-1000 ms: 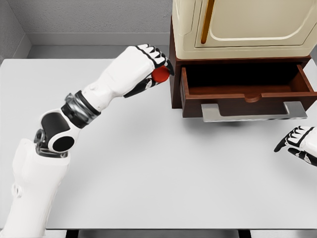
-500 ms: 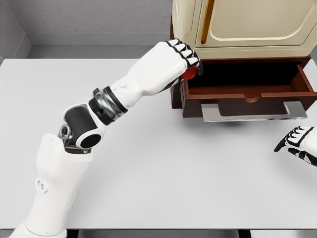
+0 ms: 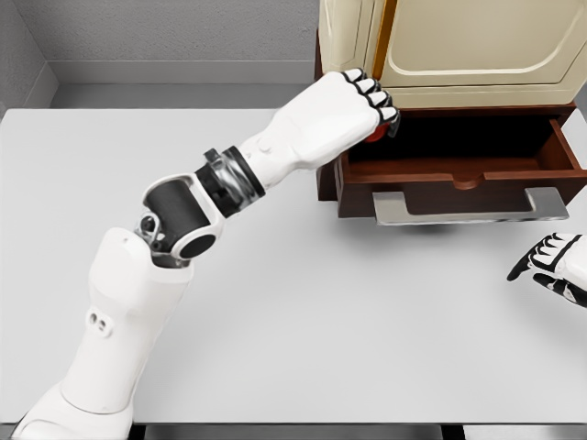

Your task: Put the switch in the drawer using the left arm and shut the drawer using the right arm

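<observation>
Head view: white table (image 3: 303, 330) fills most of frame, grey wall behind. Cream cabinet (image 3: 459, 46) sits at top right on a dark brown base, cabinet door with an orange vertical handle (image 3: 385, 41). Drawer (image 3: 459, 165) under it is pulled out, open, interior dark, grey metal handle (image 3: 468, 207) sticking out along its front. Left arm runs from lower left diagonally up to the drawer's left end, elbow joint black and bent mid-table. Left hand (image 3: 353, 115) is over the drawer's left rear corner, fingers curled tight around the switch (image 3: 376, 134); only a small red edge of it shows under the black fingertips, above the drawer opening, whether it touches the drawer cannot be told. Right hand (image 3: 553, 266) is at the right edge, low on the table, well apart from the drawer, fingers loosely spread, holding nothing.
</observation>
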You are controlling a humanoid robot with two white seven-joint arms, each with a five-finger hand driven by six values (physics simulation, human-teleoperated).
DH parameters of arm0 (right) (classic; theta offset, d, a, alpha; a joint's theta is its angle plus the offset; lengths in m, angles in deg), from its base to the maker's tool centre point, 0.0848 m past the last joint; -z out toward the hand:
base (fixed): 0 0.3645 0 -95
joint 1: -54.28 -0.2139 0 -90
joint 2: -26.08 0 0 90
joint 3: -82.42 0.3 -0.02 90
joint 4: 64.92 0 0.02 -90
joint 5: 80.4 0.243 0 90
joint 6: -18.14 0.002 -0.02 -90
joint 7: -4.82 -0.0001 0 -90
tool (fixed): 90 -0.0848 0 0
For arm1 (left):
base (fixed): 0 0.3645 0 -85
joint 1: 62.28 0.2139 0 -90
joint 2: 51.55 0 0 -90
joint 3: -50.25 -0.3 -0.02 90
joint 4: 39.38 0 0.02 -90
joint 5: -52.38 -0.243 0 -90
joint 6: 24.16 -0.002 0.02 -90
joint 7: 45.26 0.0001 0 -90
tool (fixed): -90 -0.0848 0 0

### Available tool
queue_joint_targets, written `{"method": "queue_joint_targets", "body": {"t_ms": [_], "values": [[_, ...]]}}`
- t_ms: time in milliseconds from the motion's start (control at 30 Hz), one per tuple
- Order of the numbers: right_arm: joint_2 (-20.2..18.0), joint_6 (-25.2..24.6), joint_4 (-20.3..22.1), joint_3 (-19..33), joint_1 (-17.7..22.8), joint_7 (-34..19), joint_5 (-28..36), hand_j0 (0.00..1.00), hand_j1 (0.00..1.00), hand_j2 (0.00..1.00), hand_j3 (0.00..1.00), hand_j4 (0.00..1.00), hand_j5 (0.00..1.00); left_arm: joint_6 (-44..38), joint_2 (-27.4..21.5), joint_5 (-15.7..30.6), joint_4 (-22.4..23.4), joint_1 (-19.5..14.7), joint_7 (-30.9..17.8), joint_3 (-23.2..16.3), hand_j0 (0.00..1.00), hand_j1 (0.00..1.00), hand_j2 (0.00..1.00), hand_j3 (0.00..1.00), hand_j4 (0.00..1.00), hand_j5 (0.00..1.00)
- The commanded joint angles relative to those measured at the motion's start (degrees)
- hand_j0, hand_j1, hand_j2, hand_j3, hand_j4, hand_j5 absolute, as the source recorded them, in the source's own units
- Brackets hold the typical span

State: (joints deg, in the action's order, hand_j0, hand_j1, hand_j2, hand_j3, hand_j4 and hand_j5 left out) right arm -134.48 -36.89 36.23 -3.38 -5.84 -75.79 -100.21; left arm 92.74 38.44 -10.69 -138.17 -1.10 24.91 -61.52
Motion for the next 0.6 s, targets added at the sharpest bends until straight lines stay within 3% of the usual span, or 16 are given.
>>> {"method": "queue_joint_targets", "body": {"t_ms": [0,300,333,367,400,567], "values": [[-0.1,0.0,0.0,0.0,0.0,0.0,0.4,0.53,0.53,0.53,0.53,0.53,0.53,-0.2,0.0,-0.4,1.9,0.0,0.1,-0.9,0.42,0.42,0.42,0.42,0.42,0.42],[-0.1,0.0,0.0,0.0,0.0,0.0,0.4,0.53,0.53,0.53,0.53,0.53,0.53,-0.1,0.0,-5.6,1.4,-0.3,0.0,-3.3,0.44,0.44,0.44,0.44,0.44,0.44],[-0.1,0.0,0.0,0.0,0.0,0.0,0.4,0.53,0.53,0.53,0.53,0.53,0.53,-0.1,0.0,-5.6,1.3,-0.4,0.0,-3.4,0.51,0.51,0.51,0.51,0.51,0.51],[-0.1,0.0,0.0,0.0,0.0,0.0,0.4,0.53,0.53,0.53,0.53,0.53,0.53,-0.1,0.0,-5.6,1.3,-0.4,0.1,-3.3,0.80,0.80,0.80,0.80,0.80,0.80],[-0.1,0.0,0.0,0.0,0.0,0.0,0.4,0.53,0.53,0.53,0.53,0.53,0.53,-0.1,0.0,-5.6,1.2,-0.4,0.1,-3.3,0.87,0.87,0.87,0.87,0.87,0.87],[-0.1,0.0,0.0,0.0,0.0,0.0,0.4,0.53,0.53,0.53,0.53,0.53,0.53,-0.1,0.0,-5.6,0.5,-0.6,0.1,-3.3,0.92,0.92,0.92,0.92,0.92,0.92]]}}
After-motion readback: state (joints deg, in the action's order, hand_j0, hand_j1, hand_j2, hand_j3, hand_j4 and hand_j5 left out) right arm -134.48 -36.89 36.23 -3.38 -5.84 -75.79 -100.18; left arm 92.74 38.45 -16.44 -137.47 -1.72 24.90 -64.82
